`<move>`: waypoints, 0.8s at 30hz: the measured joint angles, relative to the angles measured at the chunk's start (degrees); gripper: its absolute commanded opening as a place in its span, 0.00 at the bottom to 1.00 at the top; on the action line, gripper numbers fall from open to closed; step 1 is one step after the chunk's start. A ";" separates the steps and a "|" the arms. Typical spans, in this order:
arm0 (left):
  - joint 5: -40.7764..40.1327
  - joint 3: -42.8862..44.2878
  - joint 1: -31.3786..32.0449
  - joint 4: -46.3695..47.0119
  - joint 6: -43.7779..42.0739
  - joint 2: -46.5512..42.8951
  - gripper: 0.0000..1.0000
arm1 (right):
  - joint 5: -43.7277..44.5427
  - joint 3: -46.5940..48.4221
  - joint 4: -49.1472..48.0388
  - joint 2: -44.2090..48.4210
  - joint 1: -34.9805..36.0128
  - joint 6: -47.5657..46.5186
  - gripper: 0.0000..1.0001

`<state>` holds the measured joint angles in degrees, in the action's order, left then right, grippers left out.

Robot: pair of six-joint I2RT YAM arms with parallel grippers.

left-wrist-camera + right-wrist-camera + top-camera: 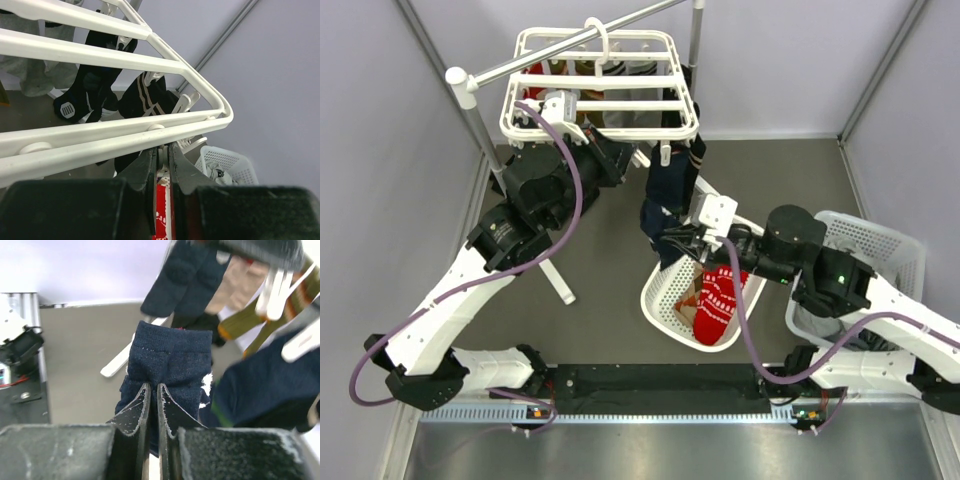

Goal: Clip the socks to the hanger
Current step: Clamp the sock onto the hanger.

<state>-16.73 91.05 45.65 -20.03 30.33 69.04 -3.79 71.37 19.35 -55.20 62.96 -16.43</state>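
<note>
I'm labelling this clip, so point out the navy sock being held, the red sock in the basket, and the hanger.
navy sock (170,356), right wrist view, its upper part.
red sock (718,300), top view, its middle.
hanger (100,54), left wrist view, a bar.

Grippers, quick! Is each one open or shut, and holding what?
Left gripper: shut, seemingly pinching a white clip on the hanger.
Right gripper: shut on a navy sock.

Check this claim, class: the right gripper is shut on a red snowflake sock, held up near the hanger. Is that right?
Not quite: the right wrist view shows the right gripper shut on a navy sock, not a red one, held up near the hanger. The red snowflake sock lies in the basket.
</note>
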 measured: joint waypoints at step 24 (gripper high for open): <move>0.81 0.26 -0.02 -0.66 0.00 -0.50 0.01 | 10.54 -1.66 -16.17 -6.32 -1.20 -10.38 0.00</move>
<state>-15.92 91.31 45.63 -20.69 30.33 68.53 6.74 69.71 3.18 -61.52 61.76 -26.81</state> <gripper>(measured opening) 0.128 0.036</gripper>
